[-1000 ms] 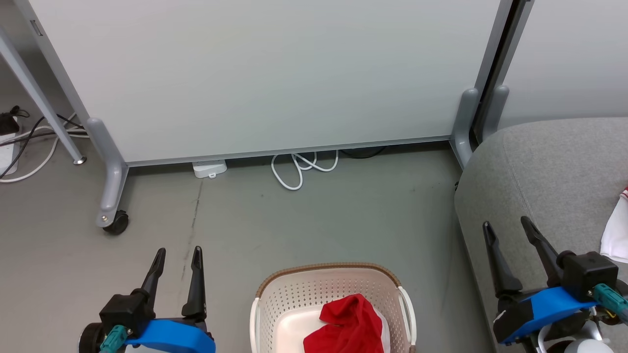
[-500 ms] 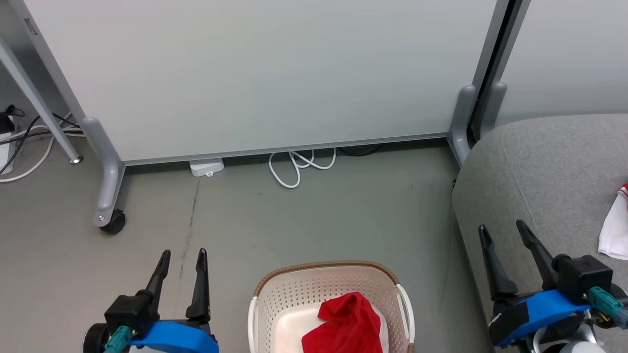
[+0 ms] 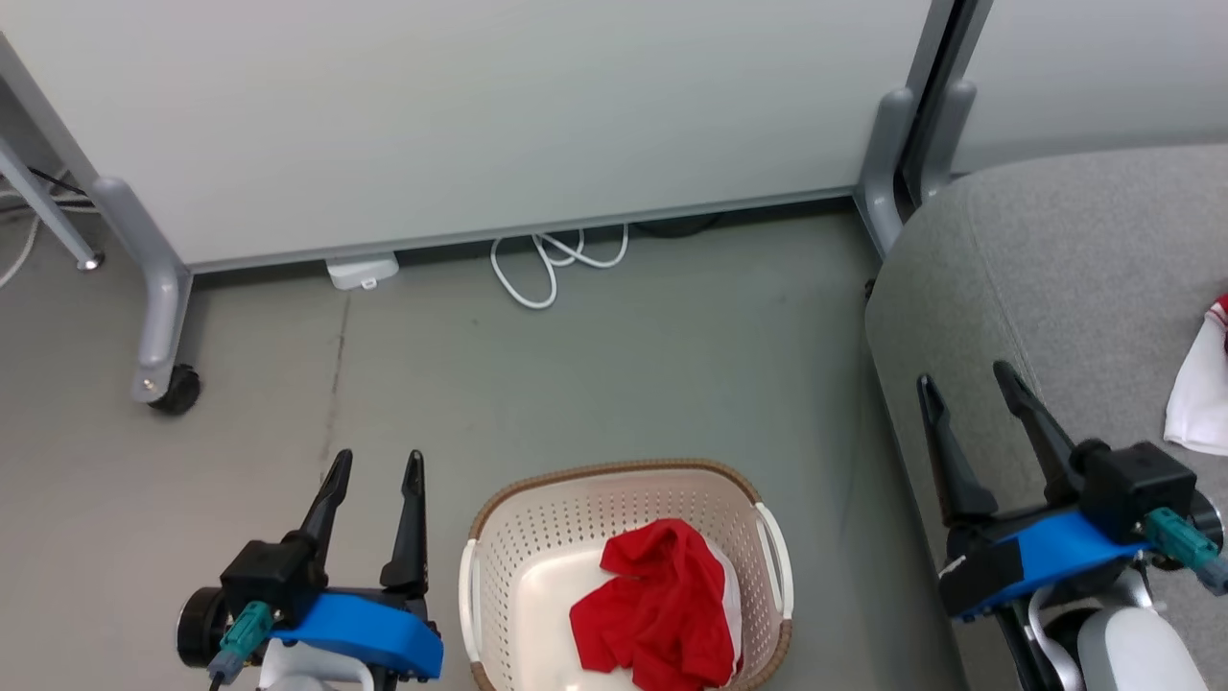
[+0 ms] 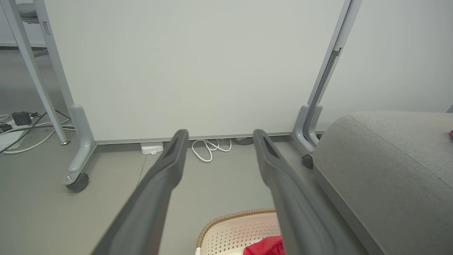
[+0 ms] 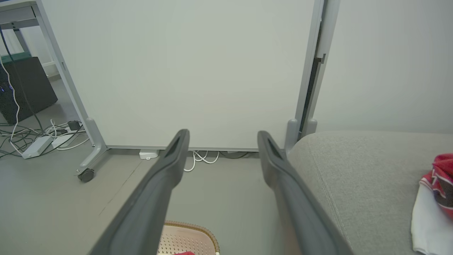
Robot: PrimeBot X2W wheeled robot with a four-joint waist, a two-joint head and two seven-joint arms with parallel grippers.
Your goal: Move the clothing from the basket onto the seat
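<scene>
**A:** What are the two grippers doing?

**B:** Both are spread wide and empty. The left gripper [image 3: 377, 459] hangs over bare grey floor [image 3: 624, 365], its two long dark fingers parted with nothing between them. The right gripper [image 3: 962, 376] is parted the same way and shows against the rounded edge of the seat [image 3: 1055, 269].

**A:** Where is the basket?

**B:** The basket [image 3: 576, 518] stands on the floor between the two grippers. It is just right of the left fingers and well left of the right fingers.

**A:** And the clothing?

**B:** The clothing [image 3: 662, 605], crumpled and red, lies inside the basket toward its right side. It is right of the left fingers and apart from them. A white and red piece [image 3: 1194, 393] lies on the seat, right of the right fingers and not touching them.

**A:** What is beyond the fingertips?

**B:** A large pale panel [image 3: 480, 115] stands on grey legs, one with a black caster [image 3: 177, 389]. A looped white cable [image 3: 547, 264] lies on the floor at the foot of the panel.
</scene>
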